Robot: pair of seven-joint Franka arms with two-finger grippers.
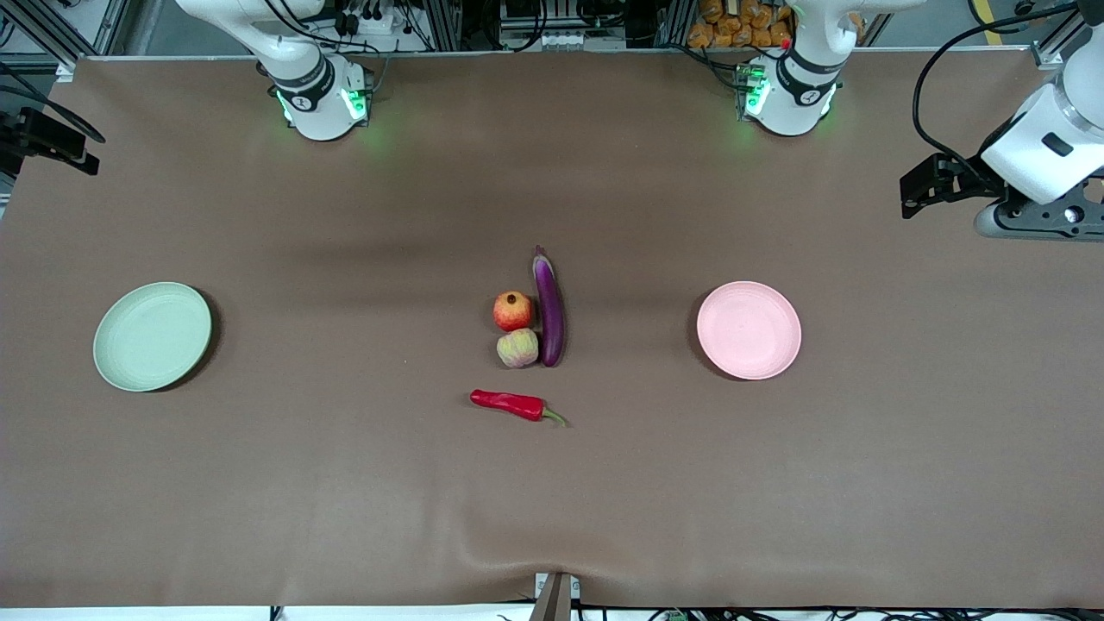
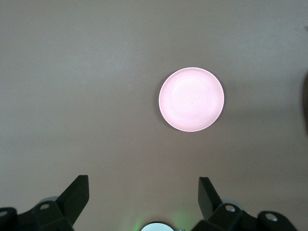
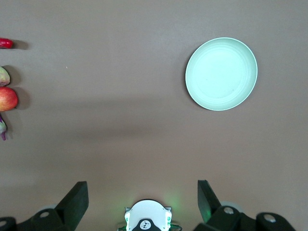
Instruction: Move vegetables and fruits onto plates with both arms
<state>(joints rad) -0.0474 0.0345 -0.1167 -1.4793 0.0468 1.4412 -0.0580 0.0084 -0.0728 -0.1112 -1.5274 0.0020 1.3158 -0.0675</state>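
Left gripper (image 2: 140, 195) high over brown table (image 1: 345, 483) above round pale pink plate (image 2: 191, 99), fingers spread. Right gripper (image 3: 139, 195) likewise spread-fingered above round pale green plate (image 3: 221, 73).

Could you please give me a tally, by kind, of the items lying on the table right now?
Vegetables: 2, the purple eggplant and red chili pepper.
Fruits: 2, the red fruit and yellow-green fruit.
Plates: 2, the green plate and pink plate.
Total: 6.
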